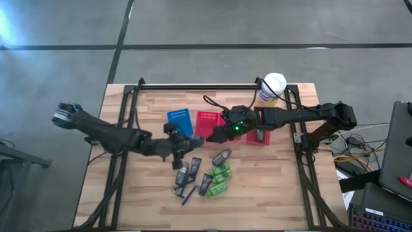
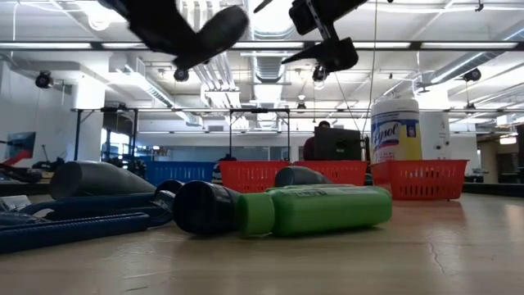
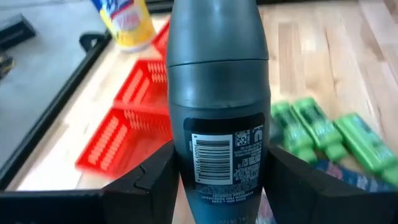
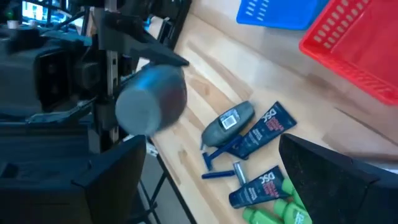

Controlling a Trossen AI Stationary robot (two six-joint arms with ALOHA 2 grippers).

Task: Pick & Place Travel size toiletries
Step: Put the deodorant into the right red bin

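The left gripper [image 1: 172, 143] is above the table, just in front of the blue basket [image 1: 181, 121] as seen in the high view. Its fingers [image 3: 149, 180] are closed on a dark grey deodorant stick [image 3: 219, 99]. The left wrist view alone shows the detail of this item: a rounded cap, a seam below the cap, and a white barcode label on the body, with one dark finger pressed against each side. The right wrist view shows the same item end-on as a grey round shape [image 4: 152, 99], raised clear of the wood.

The right gripper [image 1: 217, 134] hangs above the front edge of the red basket [image 1: 207, 121], with its fingers [image 4: 329, 180] spread apart and nothing between them.

The remaining toiletries lie on the table [image 1: 277, 180] in a loose group in front of the baskets. The high view shows dark grey tubes [image 1: 194, 166], green bottles [image 1: 221, 173] and a thin blue razor [image 1: 188, 194]. The low view shows a green bottle [image 2: 327, 210] on its side with a green cap. It also shows the label of the yellow canister [image 2: 395, 131], which stands among the red baskets. In the high view the canister's white lid and yellow body show.
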